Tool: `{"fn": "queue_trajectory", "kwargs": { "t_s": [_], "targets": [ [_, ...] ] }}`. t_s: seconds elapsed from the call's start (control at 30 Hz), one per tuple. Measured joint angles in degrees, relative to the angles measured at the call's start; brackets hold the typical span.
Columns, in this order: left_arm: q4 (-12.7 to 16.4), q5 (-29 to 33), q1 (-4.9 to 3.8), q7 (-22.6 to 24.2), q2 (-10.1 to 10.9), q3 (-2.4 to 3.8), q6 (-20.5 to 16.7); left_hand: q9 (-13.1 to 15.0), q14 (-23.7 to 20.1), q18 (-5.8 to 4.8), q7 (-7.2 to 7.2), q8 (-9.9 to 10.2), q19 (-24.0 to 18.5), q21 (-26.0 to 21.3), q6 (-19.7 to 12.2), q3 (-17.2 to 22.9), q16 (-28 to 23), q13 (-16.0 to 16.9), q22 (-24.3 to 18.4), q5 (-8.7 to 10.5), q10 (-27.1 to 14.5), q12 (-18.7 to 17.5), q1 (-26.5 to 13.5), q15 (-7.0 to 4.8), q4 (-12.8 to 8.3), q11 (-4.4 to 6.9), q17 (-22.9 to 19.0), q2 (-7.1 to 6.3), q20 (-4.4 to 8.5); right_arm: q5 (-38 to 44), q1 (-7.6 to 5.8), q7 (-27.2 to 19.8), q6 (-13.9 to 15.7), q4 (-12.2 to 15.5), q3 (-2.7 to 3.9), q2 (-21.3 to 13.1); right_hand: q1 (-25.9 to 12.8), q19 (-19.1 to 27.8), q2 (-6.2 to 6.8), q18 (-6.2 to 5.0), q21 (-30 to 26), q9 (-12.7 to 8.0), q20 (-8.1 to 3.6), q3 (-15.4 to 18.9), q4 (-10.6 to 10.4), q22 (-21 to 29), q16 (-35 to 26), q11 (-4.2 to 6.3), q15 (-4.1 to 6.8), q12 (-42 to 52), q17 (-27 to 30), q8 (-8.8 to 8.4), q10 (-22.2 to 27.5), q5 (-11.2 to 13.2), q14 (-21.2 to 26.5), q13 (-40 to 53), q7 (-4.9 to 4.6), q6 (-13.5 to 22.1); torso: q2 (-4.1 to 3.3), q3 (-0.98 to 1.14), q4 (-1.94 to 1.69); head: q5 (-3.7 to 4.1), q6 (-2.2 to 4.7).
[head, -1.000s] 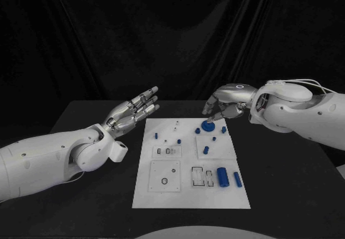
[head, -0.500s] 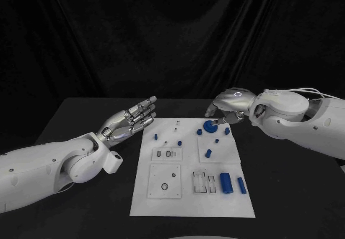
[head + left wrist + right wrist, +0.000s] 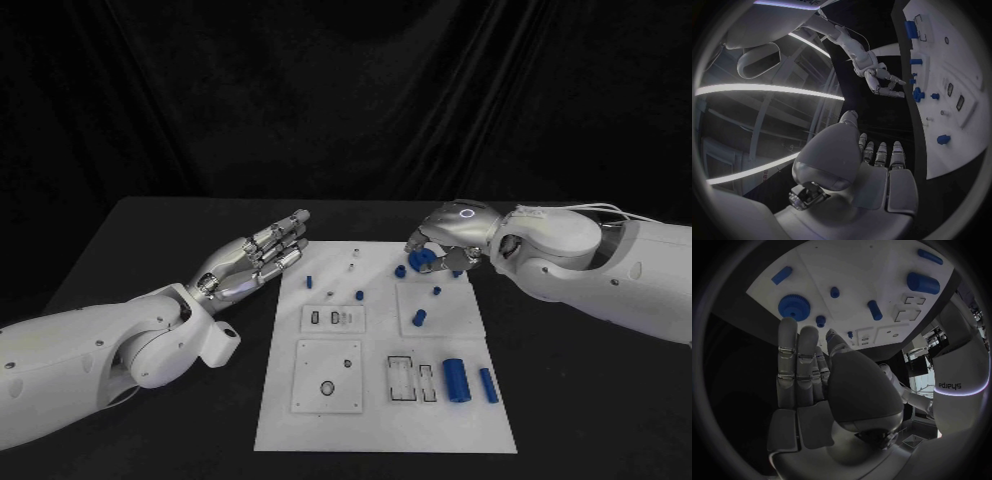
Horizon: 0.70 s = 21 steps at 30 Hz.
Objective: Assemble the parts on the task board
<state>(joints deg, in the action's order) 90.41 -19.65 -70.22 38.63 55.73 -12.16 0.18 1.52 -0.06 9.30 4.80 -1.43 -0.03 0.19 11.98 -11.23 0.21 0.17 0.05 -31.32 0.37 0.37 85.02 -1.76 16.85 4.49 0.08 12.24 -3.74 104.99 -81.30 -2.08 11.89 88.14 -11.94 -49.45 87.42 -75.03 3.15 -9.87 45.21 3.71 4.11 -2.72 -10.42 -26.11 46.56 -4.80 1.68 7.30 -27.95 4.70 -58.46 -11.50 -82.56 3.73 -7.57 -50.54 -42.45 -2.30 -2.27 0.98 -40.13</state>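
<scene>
The white task board lies in the middle of the black table. A blue gear stands near its far edge, with small blue pegs around it. My right hand hovers right over the gear, fingers pointing down, holding nothing. In the right wrist view the gear lies just beyond the straight fingertips of that hand; I cannot tell whether they touch. My left hand floats flat and empty off the board's left edge, fingers stretched out. It also shows in the left wrist view.
A thick blue cylinder and a thinner one lie at the board's near right, beside rectangular slots. Small blue pieces stand at the far left. Bare black table surrounds the board on both sides.
The camera has moved a little closer to the board. My right hand has come lower and closer over the gear. My left hand stays flat and empty beside the board.
</scene>
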Motion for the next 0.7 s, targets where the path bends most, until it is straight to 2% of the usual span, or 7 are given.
{"fn": "queue_trajectory", "kwargs": {
  "t_s": [0.13,0.23,0.37,0.57,0.7],
  "targets": [
    [0.0,-0.1,0.00,0.0,0.1,0.00,-0.3,0.0,0.0,0.00,0.00,0.0,0.1,0.0,0.0,-0.8,0.0,0.0,0.0,1.37,0.0,0.0,-0.4,0.01,0.0,0.41,0.0,0.40,1.50,0.1,0.52,-0.2,0.7,-0.7,-0.01,0.3,0.0,0.2,0.04,0.00,0.1,0.0,0.20,-0.3,0.0,-0.3,1.0,0.00,-0.15,-0.2,-1.3,-0.21,-0.4,-0.2,-0.2,0.0,0.20,0.2,-0.26,-0.09,-0.05,0.01,0.05],
    [-0.1,-0.1,0.00,0.0,0.2,0.00,-0.6,0.0,0.0,-0.01,0.00,0.0,-0.1,0.0,0.0,-0.9,0.0,-0.1,0.0,2.19,-0.2,0.0,-0.8,0.01,0.0,0.67,0.0,0.30,1.73,0.2,0.87,-0.4,1.1,-1.3,-0.01,0.8,0.0,0.2,0.04,0.00,0.3,0.0,0.20,-0.5,0.1,-0.3,1.4,0.00,-0.15,-0.2,-1.7,-0.21,-0.4,-0.2,-0.2,0.0,0.21,0.2,-0.43,-0.17,-0.16,0.13,0.12],
    [-0.3,-0.1,0.00,0.0,0.3,0.00,-0.9,0.0,0.0,0.00,0.00,0.0,-0.1,0.0,0.0,-0.9,0.0,-0.1,0.0,2.17,-0.4,0.0,-0.9,0.01,0.0,0.84,0.0,0.47,2.08,0.3,1.35,-0.8,1.6,-2.1,0.00,1.5,0.0,0.2,0.04,0.00,0.6,0.0,0.20,-0.8,0.2,-0.7,1.6,0.00,-0.15,-0.6,-2.1,-0.52,-0.4,-0.2,-0.2,-0.1,0.31,0.7,-0.57,-0.26,-0.26,0.24,0.13],
    [-0.5,-0.2,0.00,0.0,0.2,0.00,-1.0,0.0,0.0,0.01,-0.21,0.0,0.1,0.0,-0.2,-0.9,0.0,-0.1,0.0,0.35,-0.4,0.0,-1.0,0.02,0.0,0.84,0.0,0.96,2.33,0.3,1.85,-1.3,1.9,-3.2,0.00,2.1,0.0,0.2,0.03,0.00,0.9,0.0,0.20,-1.3,0.2,-1.3,2.3,0.00,-0.15,-1.2,-2.8,-0.52,-0.4,-0.3,-0.2,0.0,0.31,0.7,-0.60,-0.31,-0.26,0.17,-0.16],
    [-0.7,-0.2,0.00,0.0,0.2,0.00,-1.0,0.0,0.0,0.00,-0.21,0.0,0.1,0.0,-0.2,-0.9,0.0,-0.1,0.0,-0.83,-0.4,0.0,-0.3,0.02,0.0,0.84,0.0,1.33,2.33,0.3,2.07,-1.6,2.0,-4.1,0.00,2.7,0.0,0.4,0.04,0.01,1.6,0.1,0.00,-2.3,0.1,-2.0,2.7,0.00,-0.15,-1.6,-3.2,-0.52,-0.8,-1.6,-0.2,0.0,0.31,0.7,-0.55,-0.28,-0.26,0.23,-0.31]
  ]
}}
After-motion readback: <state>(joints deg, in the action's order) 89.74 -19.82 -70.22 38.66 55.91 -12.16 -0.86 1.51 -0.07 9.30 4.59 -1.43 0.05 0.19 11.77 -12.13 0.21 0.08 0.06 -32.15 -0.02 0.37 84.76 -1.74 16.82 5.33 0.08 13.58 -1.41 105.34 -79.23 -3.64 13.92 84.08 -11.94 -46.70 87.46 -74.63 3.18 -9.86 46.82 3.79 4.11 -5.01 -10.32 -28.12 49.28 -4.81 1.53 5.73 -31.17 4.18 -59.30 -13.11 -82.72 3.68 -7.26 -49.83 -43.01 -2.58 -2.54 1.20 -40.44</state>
